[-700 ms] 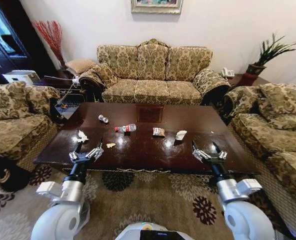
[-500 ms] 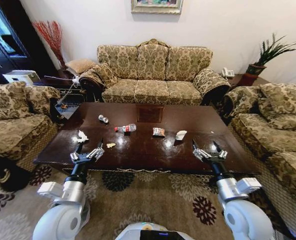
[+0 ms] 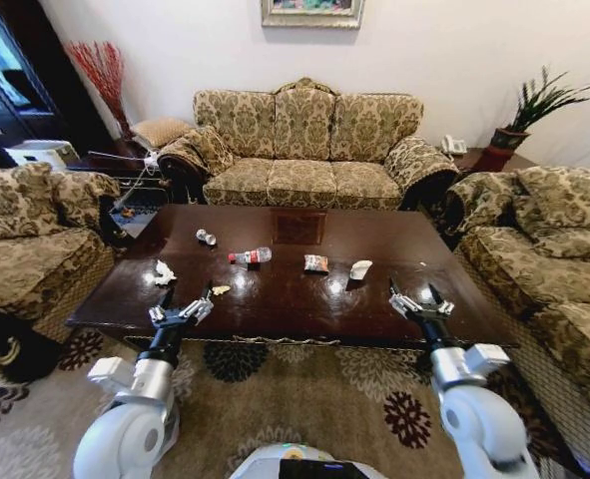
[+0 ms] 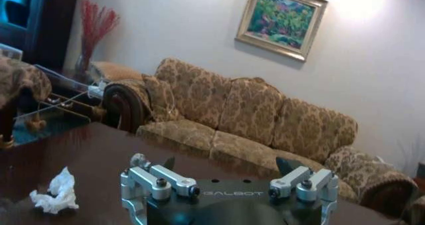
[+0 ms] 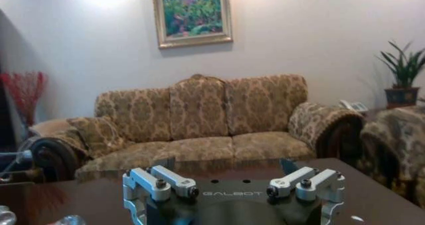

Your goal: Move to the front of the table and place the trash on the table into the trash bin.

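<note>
The dark-brown glossy table [image 3: 285,299] stands right in front of me. Trash lies on it: crumpled white paper [image 3: 163,271] [image 4: 56,191], a small scrap [image 3: 220,289], a clear bottle with a red label [image 3: 251,256], a snack wrapper [image 3: 315,263] and a white cup piece [image 3: 360,269]. My left gripper [image 3: 188,295] [image 4: 226,165] hovers open over the table's near-left edge, close to the paper. Over the near-right edge, my right gripper [image 3: 412,291] [image 5: 226,164] is open and holds nothing. The trash bin is out of view.
A three-seat patterned sofa [image 3: 304,150] stands behind the table, with armchairs at the left [image 3: 25,230] and right [image 3: 554,249]. A side table with a potted plant [image 3: 519,130] sits at the back right. Patterned carpet [image 3: 304,399] lies between me and the table.
Both arms have shifted slightly to the right and a little lower along the table's near edge. The trash and the table have not moved.
</note>
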Robot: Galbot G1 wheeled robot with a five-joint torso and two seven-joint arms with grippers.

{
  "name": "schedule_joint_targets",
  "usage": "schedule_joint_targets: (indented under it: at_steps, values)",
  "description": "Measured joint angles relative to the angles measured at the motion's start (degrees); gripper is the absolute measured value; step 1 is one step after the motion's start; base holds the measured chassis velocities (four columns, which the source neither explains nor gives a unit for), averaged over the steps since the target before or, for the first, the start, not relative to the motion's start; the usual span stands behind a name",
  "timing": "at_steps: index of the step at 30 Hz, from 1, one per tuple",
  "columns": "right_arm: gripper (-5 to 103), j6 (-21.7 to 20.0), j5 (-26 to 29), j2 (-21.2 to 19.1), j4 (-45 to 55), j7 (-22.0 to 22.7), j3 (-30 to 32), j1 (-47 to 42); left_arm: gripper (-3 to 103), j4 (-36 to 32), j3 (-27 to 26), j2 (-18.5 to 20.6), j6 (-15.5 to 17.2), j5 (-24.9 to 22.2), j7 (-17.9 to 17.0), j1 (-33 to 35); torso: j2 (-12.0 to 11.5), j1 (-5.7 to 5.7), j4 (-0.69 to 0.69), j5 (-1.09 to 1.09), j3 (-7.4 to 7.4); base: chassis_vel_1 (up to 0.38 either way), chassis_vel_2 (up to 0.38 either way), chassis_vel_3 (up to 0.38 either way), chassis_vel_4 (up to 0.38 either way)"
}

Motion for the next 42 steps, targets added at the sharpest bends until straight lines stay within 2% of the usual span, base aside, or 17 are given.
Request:
schedule_joint_targets:
  at_steps: [1,3,4,6,12,24,26,28,31,42]
  values:
    - [100,0.5,-0.6,0.3,-0.3,-0.5,-0.4,0.1,100,0.2,0.1,-0.5,-0.1,0.0,0.0,0.1,0.0,-0.01,0.01,0.0,0.0,0.0,0.0,0.0,0.0]
    - [100,2.6,-5.2,1.1,-2.4,-1.7,-1.6,0.3,100,2.1,0.5,-0.5,0.0,-0.2,-0.5,-0.6,0.0,-0.02,-0.01,-0.01,-0.01,0.0,0.0,0.0,0.0]
    - [100,2.6,-5.2,1.1,-2.4,-1.7,-1.6,0.3,100,2.1,0.5,-0.5,0.0,-0.2,-0.5,-0.6,0.0,-0.02,-0.01,-0.01,-0.01,0.0,0.0,0.0,0.0]
    - [100,2.7,-9.2,1.9,-2.8,-2.3,-2.4,0.7,100,3.0,0.3,1.3,0.5,-0.6,-0.7,-1.6,0.0,-0.01,0.0,-0.01,-0.01,0.0,0.0,0.0,0.0]
    - [100,2.1,-9.8,2.3,-2.9,-2.4,-2.6,0.7,100,3.6,-1.2,3.5,1.6,-2.7,-0.9,-3.5,0.0,0.0,-0.01,-0.01,0.0,0.0,0.0,0.0,0.0]
    - [100,3.1,-9.9,3.2,-2.3,-2.5,-3.3,0.0,100,4.4,-1.1,3.2,1.5,-2.8,-1.1,-3.0,0.0,-0.04,-0.01,-0.01,-0.02,0.066,-0.062,-0.06,0.059]
    - [100,3.8,-9.8,3.2,-2.2,-2.7,-3.1,-0.2,100,4.6,-1.2,3.1,1.3,-2.8,-1.1,-2.9,0.0,-0.04,0.0,-0.01,-0.02,0.013,-0.055,-0.024,0.032]
    - [100,7.5,-9.5,3.5,-2.8,-3.3,-2.5,-0.3,100,6.7,-1.4,3.1,-0.1,-1.9,-0.5,-2.9,0.0,-0.02,0.0,0.01,-0.01,0.0,0.0,0.0,0.0]
    - [100,9.2,-9.5,3.5,-2.8,-4.2,-1.4,-0.7,100,8.3,-1.3,3.1,-0.5,-1.5,-0.4,-2.9,0.0,0.0,0.0,-0.02,0.0,0.0,0.0,0.0,0.0]
    - [100,9.3,-8.7,3.5,1.5,-4.2,-0.3,-3.6,100,7.6,-0.5,0.7,-0.5,0.0,-0.6,-1.4,0.0,-0.01,0.0,0.0,-0.01,0.004,0.002,-0.005,-0.002]
